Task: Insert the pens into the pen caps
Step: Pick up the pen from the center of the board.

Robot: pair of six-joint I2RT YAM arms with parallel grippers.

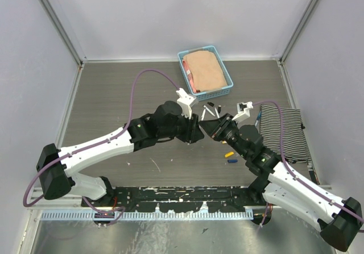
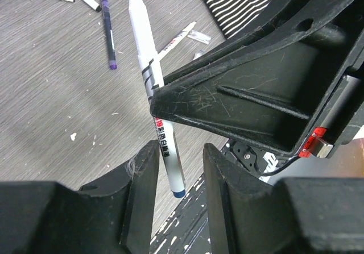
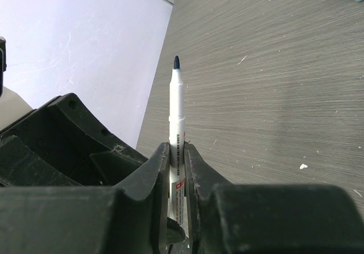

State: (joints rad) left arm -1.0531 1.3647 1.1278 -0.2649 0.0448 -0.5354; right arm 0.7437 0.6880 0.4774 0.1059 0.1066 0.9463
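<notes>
A grey wood-grain bench [image 1: 114,95] fills the overhead view, walled by pale panels. Two black-and-white robot arms reach in from the near edge and meet just right of the bench's middle. At the far edge sits a blue basket [image 1: 183,58] holding a beige cloth [image 1: 205,69], and a striped cloth [image 1: 281,132] lies flat on the right side. The right end effector [image 3: 177,146] is clamped on a white pen [image 3: 178,100] with its fingers pressed against the barrel on both sides, and the pen's dark blue tip sticks out beyond them, above the bench. The left end effector [image 2: 179,149] faces it closely, its fingers [image 2: 142,191] apart with a gap wider than the pen. The pen's blue-ended lower part lies in that gap, and I cannot tell whether either finger touches it. Several loose pens [image 1: 209,111] lie on the bench just beyond the two end effectors, between them and the basket. In the left wrist view one of these is a purple pen [image 2: 108,32], with others white. Near the right arm, on its inner side, lie a yellow cap [image 1: 229,153] and a blue cap [image 1: 232,161], close together on the bench and apart from the held pen.
</notes>
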